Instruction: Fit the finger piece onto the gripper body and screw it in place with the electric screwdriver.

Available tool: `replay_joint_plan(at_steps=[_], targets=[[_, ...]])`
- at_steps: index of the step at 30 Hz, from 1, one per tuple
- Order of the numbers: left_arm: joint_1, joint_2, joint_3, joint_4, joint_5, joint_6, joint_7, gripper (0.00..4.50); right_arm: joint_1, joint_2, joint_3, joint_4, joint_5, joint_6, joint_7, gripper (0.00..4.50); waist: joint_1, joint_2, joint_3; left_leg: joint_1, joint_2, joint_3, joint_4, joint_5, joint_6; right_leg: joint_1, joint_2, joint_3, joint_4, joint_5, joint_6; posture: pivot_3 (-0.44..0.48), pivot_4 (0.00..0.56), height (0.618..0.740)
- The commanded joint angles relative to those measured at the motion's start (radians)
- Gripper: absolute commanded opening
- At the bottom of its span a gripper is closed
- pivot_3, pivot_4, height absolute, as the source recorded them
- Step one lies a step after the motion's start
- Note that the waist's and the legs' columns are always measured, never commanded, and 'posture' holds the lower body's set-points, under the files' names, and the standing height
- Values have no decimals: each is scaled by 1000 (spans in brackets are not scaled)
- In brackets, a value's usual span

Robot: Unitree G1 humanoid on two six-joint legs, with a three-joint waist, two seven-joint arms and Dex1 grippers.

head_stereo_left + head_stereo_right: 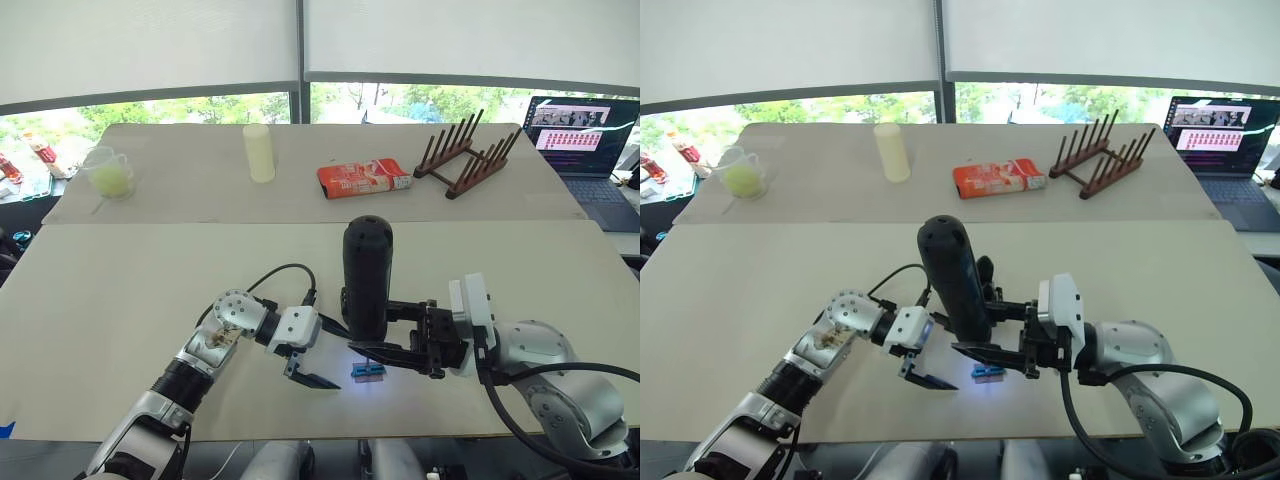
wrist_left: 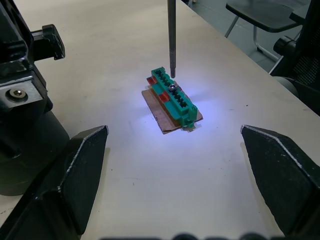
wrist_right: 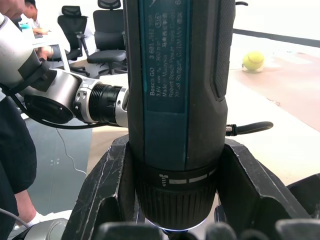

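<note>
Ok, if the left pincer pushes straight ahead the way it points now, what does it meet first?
Probably the green block on the table, lying between the open left pincer's fingers ahead, under the electric screwdriver's bit; depth is uncertain.

The electric screwdriver (image 3: 177, 100) has a matt black rubbery grip with a smoother teal panel, and its thin bit (image 2: 171, 37) is bare grey metal. The green block (image 2: 175, 97) looks like moulded plastic, lying on a thin brown card-like plate. The counter (image 1: 120, 290) is smooth, matt and pale. The left gripper's (image 2: 175, 175) jaws are matt black plastic; the dish rack (image 1: 468, 155) looks like dark wood.
</note>
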Motion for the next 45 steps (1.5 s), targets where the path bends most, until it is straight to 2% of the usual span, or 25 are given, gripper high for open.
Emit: replay_joint_plan(at_steps=[1,45], targets=[[2,3,4,-27,-12,-6,-1,4500,-5,7,-6,-22,7,-26,5,1897,0,0,0,0,0,0,0,0,0,0,0,0,0,0,0,0,150,740],[-12,-1,9,-12,-11,-9,2,4500,-6,12,7,-5,-11,-31,4,1897,0,0,0,0,0,0,0,0,0,0,0,0,0,0,0,0,150,740]])
